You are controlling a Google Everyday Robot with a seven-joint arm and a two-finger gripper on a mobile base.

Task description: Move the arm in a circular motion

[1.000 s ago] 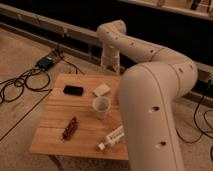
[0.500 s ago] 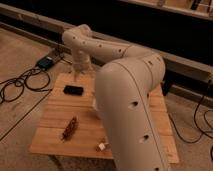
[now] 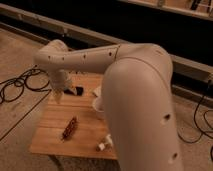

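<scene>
The cream-white tubular arm [image 3: 135, 85] holds the pincer [image 3: 58, 96] over the light wooden tabletop [image 3: 50, 140]; it is partly open. A flat black object [image 3: 76, 91] lies just beside it.

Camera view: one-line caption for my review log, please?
Cream-white arm bends across a wooden table, its gripper hanging over the table's left edge beside a flat black object; a brown item lies nearer.

A small wooden table [image 3: 50, 135] stands on a pale speckled floor [image 3: 20, 56], black cables [image 3: 12, 86] looping on either side of it, a long pale ledge [image 3: 85, 34] and dark wall [image 3: 150, 25] behind it.
</scene>
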